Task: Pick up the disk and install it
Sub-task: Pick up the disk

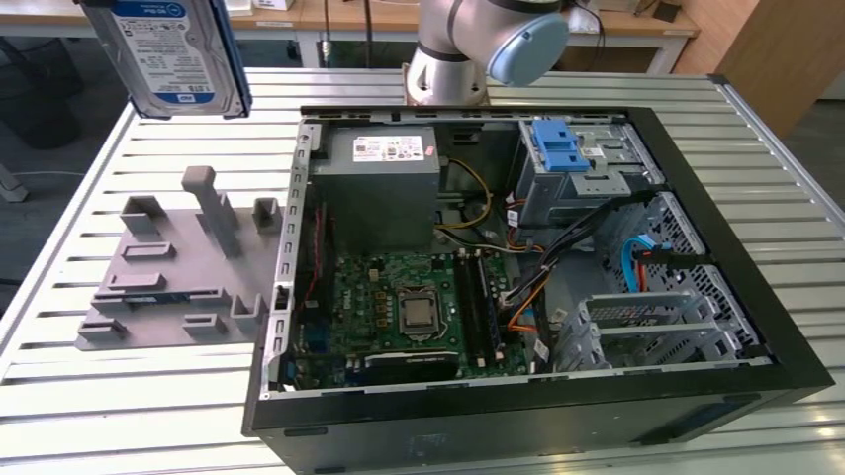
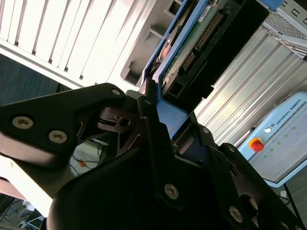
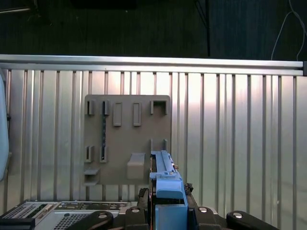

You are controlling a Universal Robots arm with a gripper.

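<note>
One disk point(image 1: 178, 54) hangs clamped in the one tool point(image 2: 165, 117), over one grey rack point(image 1: 172, 287) beside one open computer case point(image 1: 528, 421).

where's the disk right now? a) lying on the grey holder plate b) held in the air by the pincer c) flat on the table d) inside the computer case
b: in the exterior view the disk hangs clear of the grey holder plate; in the second wrist view the pincer grips its edge.
</note>
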